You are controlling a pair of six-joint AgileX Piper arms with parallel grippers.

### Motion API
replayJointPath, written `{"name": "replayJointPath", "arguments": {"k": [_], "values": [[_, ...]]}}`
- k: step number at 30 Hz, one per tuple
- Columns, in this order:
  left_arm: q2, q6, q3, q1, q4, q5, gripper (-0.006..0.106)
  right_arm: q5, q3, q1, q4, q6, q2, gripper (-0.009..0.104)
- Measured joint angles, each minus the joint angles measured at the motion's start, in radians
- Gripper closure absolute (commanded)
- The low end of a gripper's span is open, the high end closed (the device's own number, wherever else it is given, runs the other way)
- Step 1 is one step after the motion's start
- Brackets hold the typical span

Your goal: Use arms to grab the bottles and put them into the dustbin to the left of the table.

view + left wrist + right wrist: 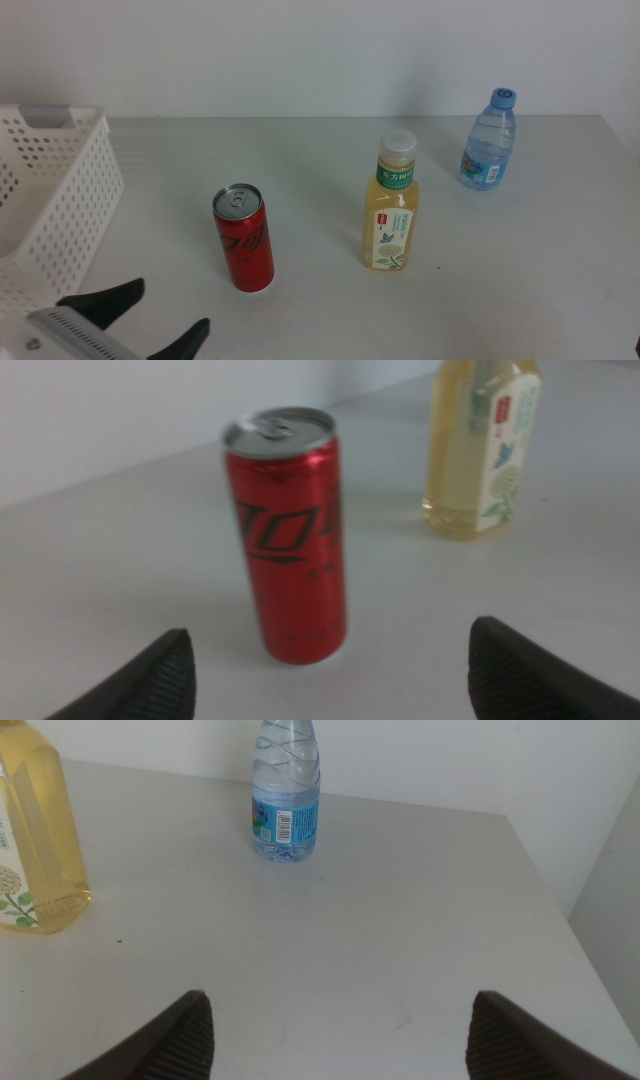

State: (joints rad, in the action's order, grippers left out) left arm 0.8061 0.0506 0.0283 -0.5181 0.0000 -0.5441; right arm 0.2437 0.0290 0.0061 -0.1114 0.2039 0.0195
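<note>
On my middle feed the left gripper point(165, 318) shows two matte black, tapering fingers point(108, 297) with rounded tips, set on a pale silver-grey body point(70, 336) lined with fine ridges, just beside the white dustbin point(60, 190); on my left wrist feed the same fingers point(150, 680) read as dark, smooth wedges; my right gripper point(340, 1035) shows only two matching blackish, faintly textured fingertips point(175, 1040).

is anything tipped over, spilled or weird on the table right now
Nothing stands out. The red can, the yellow tea bottle and the water bottle all stand upright on the table, apart from one another, with no spill. The left gripper is open, short of the can; the white dustbin sits at the left.
</note>
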Motion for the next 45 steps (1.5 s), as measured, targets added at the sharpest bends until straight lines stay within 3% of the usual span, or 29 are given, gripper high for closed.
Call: {"name": "replayJointPath", "arguments": {"k": [7, 17, 38, 45], "values": [[0.309, 0.0, -0.002, -0.053, -0.076, -0.254, 0.007, 0.0, 0.0, 0.0, 0.0, 0.0, 0.0, 0.031], [0.542, 0.004, -0.011, -0.056, -0.097, -0.566, 0.007, 0.0, 0.0, 0.0, 0.0, 0.0, 0.0, 0.031], [0.551, -0.003, -0.013, -0.058, -0.159, -0.589, 0.007, 0.0, 0.0, 0.0, 0.0, 0.0, 0.0, 0.031], [0.552, 0.004, -0.092, -0.058, -0.166, -0.493, 0.007, 0.0, 0.0, 0.0, 0.0, 0.0, 0.0, 0.031]]}}
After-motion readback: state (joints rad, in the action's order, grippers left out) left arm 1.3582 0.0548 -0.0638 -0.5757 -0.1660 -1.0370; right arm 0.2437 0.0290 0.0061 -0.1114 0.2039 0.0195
